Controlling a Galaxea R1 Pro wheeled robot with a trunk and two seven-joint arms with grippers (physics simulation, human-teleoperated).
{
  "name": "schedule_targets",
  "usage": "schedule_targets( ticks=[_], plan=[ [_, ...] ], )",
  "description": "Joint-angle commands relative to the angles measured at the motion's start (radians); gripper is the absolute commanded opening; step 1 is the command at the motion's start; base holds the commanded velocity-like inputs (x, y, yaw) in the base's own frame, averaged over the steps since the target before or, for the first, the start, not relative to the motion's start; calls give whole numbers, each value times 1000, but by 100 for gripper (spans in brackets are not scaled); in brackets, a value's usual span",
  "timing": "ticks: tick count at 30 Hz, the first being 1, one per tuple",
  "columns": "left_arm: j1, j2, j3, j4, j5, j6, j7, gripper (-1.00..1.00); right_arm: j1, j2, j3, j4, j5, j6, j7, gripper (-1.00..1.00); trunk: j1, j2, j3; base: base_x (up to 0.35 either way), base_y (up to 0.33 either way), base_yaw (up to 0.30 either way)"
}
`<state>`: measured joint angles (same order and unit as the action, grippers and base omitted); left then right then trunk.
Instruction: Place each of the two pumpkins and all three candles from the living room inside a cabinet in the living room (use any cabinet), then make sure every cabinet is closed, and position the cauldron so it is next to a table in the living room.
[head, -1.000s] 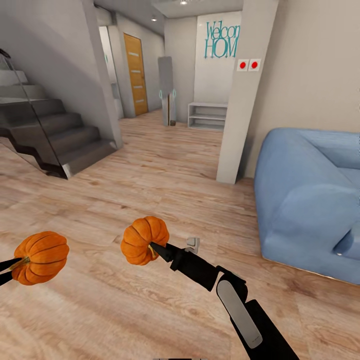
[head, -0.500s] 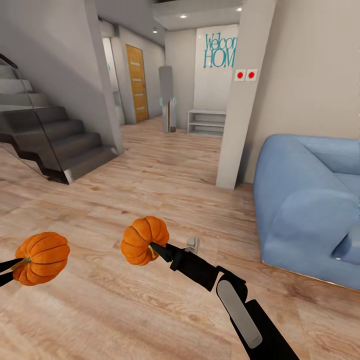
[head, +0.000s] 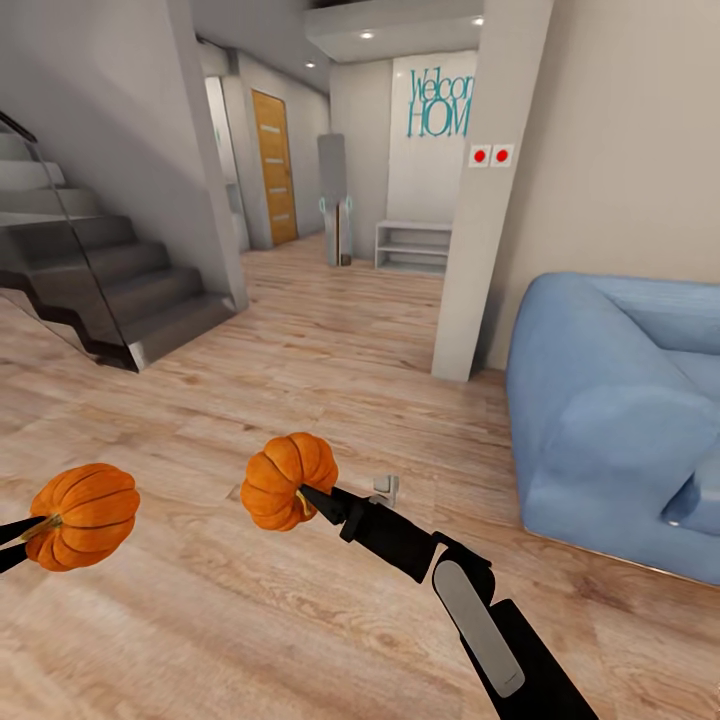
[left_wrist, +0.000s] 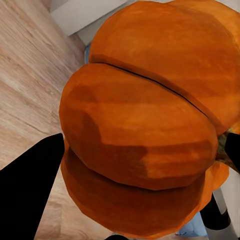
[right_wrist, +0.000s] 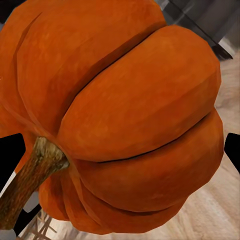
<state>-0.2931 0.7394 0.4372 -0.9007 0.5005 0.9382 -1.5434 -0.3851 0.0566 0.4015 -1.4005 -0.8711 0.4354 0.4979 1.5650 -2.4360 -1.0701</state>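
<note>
I carry two ribbed orange pumpkins above the wood floor. In the head view, the left pumpkin (head: 85, 515) hangs at the lower left, with my left gripper (head: 25, 530) shut on its stem end at the picture's edge. The right pumpkin (head: 290, 480) sits lower centre, with my right gripper (head: 305, 497) shut on it beside its stem. In the left wrist view the pumpkin (left_wrist: 140, 130) sits between black fingers (left_wrist: 30, 185). The right wrist view has the other pumpkin (right_wrist: 140, 110) and its brown stem (right_wrist: 30, 175) between dark fingertips (right_wrist: 10, 157).
A blue sofa (head: 620, 420) stands close on the right. A white pillar (head: 485, 200) rises ahead of it. Grey stairs with a glass rail (head: 100, 290) are at the left. Between them the wood floor (head: 330, 330) runs into a hallway with an orange door (head: 272, 165) and a white shelf (head: 412, 240).
The whole picture has shifted slightly, so the camera has moved. Both pumpkins stay held in the same places relative to my arms.
</note>
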Motion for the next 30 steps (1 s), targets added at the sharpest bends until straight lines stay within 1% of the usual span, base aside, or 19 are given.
schedule_targets(
  ticks=[1, 26, 30],
  plan=[
    [0, 0, 0, 0, 0, -1, 0, -100, 0, 0, 0, 0, -1, 0, 0, -100, -4, 7, 2, 0, 0, 0],
    [0, -2, -1, 0, 1, -2, 0, -100, 0, 0, 0, 1, 0, -1, 1, -100, -100, 182, 39, 0, 0, 0],
    [0, -3, -2, 0, 1, -2, 0, -100, 0, 0, -6, 7, 0, -4, 1, -100, -115, 210, 45, 0, 0, 0]
  ],
)
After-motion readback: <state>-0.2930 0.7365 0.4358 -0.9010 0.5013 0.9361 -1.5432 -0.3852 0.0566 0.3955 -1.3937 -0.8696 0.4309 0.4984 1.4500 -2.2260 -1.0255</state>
